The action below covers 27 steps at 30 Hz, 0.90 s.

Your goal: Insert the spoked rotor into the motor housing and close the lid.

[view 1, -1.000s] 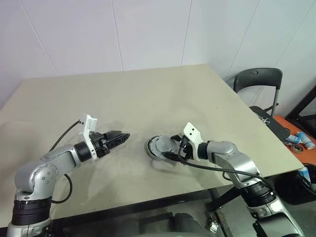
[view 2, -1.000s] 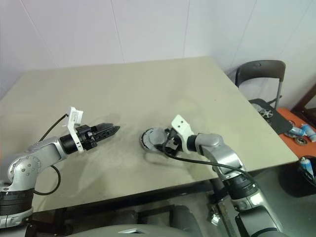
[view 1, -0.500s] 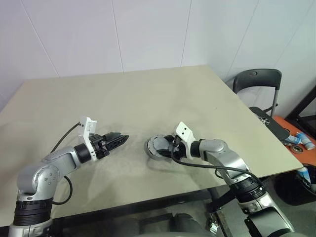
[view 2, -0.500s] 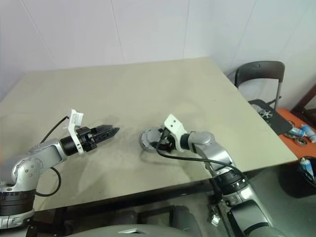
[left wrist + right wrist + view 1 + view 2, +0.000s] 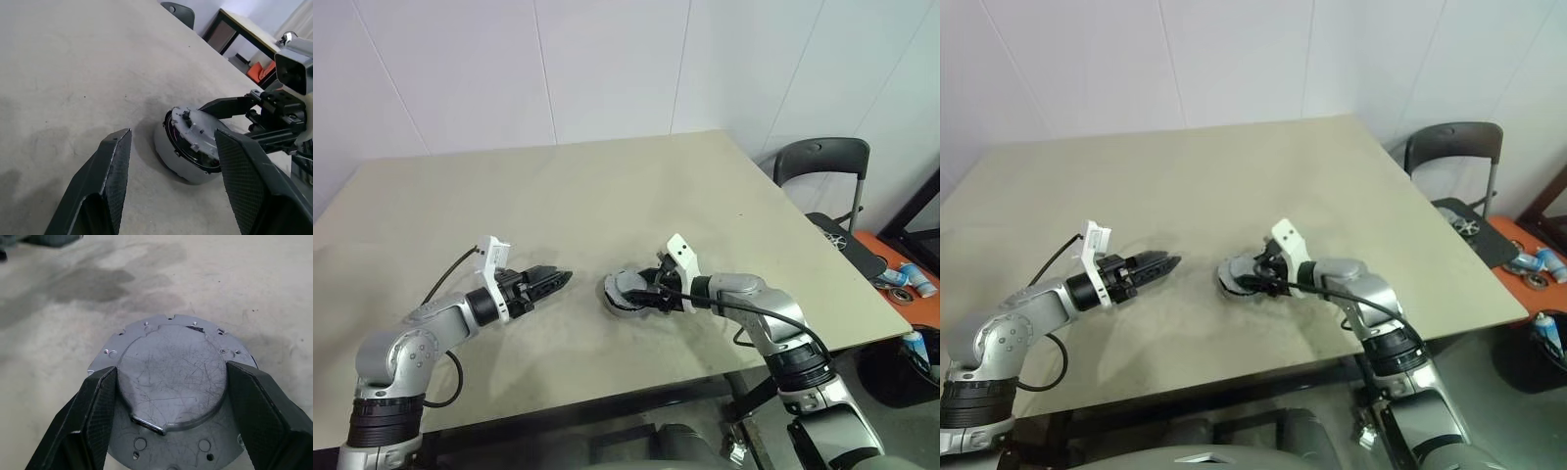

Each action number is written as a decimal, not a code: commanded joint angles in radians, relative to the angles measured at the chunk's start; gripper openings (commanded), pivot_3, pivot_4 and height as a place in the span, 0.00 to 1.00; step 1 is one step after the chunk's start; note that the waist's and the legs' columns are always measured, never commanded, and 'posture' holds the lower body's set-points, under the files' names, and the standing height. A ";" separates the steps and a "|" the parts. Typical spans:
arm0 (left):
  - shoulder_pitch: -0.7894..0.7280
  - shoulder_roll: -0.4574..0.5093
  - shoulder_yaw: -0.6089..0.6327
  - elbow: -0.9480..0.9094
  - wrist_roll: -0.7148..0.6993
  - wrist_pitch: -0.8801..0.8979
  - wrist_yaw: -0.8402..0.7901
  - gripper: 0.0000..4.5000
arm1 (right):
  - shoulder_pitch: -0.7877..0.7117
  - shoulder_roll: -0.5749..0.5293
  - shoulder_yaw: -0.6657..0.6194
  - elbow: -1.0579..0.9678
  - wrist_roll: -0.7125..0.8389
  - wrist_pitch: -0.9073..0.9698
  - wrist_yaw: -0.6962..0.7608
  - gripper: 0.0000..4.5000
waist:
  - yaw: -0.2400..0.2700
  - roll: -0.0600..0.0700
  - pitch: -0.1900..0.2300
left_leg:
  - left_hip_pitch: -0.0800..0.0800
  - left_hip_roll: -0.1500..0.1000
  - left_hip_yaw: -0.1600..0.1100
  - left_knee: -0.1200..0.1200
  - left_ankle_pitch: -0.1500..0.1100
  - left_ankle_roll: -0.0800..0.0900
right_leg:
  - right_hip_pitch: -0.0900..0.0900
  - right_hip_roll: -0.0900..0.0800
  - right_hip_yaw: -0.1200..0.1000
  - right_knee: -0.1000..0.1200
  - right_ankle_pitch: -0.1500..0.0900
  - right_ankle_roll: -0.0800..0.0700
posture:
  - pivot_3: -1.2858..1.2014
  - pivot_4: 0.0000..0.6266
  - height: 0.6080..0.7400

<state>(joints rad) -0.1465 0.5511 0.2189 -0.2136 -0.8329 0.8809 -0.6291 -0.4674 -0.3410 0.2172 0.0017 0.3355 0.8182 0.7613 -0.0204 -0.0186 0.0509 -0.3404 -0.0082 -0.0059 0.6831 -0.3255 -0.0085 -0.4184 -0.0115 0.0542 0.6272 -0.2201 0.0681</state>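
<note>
The motor housing (image 5: 175,164), a shallow grey metal cup, sits on the table (image 5: 607,186) between my two arms. On top of it the grey lid (image 5: 171,357) lies slightly tilted, with a dark gap under one edge. My right gripper (image 5: 172,372) comes in from the right, and its fingers (image 5: 230,104) press against both sides of the lid's raised round plate. To the left, a short way from the housing, my left gripper (image 5: 563,278) is open with nothing between its fingers. The spoked rotor is hidden.
A black chair (image 5: 822,162) stands beyond the table's right edge. Small bottles lie on an orange surface (image 5: 906,279) low on the right. Dark smudges mark the tabletop (image 5: 93,284) near the housing.
My right gripper's fingers closed in onto the lid and its wrist rolled. The lid still lies tilted on the housing. The left arm stayed about where it was.
</note>
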 commanded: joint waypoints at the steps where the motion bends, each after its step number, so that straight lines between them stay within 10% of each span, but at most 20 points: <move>1: 0.005 0.001 0.008 0.000 0.012 -0.033 -0.022 0.64 | -0.019 0.001 0.004 -0.034 -0.015 -0.033 -0.012 0.68 | 0.000 0.000 0.000 | 0.000 0.000 0.000 0.000 0.000 0.000 | 0.000 0.000 0.000 0.000 0.000 0.000 | 0.52 0.00 1.00; 27: 0.039 -0.002 0.014 0.021 0.042 -0.071 -0.058 0.64 | 0.046 -0.013 0.074 0.037 -0.143 -0.192 -0.033 0.68 | -0.001 0.000 0.000 | 0.000 0.000 0.000 0.000 0.000 0.000 | 0.000 0.000 0.000 0.000 0.000 0.000 | 0.52 0.00 1.00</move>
<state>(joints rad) -0.0979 0.5487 0.2179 -0.1839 -0.7944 0.8352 -0.6761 -0.4285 -0.3570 0.3035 0.0138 0.2000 0.6122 0.7422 -0.0213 -0.0186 0.0509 -0.3400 -0.0078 -0.0057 0.6826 -0.3255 -0.0085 -0.4185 -0.0115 0.0544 0.6271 -0.2206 0.0681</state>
